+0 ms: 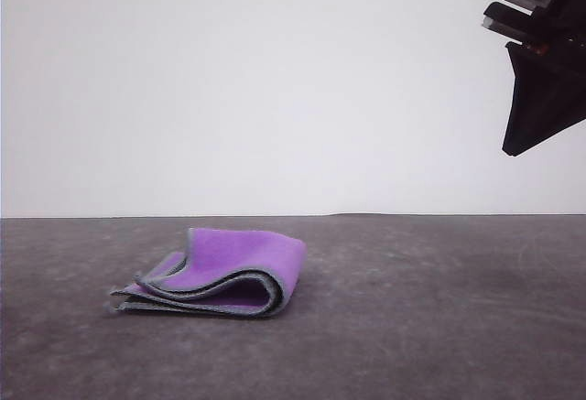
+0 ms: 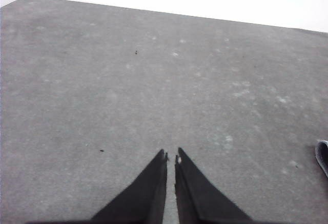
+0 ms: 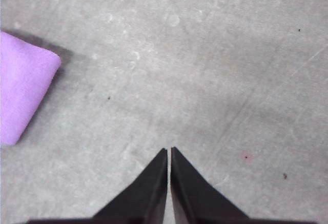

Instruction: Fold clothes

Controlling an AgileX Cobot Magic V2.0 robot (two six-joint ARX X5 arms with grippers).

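I saw the right end effector (image 3: 168, 151) pressed together and empty, hanging high above the desk (image 1: 439, 327), well to the right of the cloth (image 1: 224, 276). The left end effector (image 2: 170, 156) was likewise closed on nothing. The cloth lay folded on the desk, purple face outward.

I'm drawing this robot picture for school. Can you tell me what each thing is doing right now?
Cloth: folded over with purple showing outside, lying on the table, nothing touching it.
Left gripper: shut, empty, hanging over bare table.
Right gripper: shut, empty, raised high above the table, off to the cloth's right in the front view.
Table: grey, with just the cloth on it.
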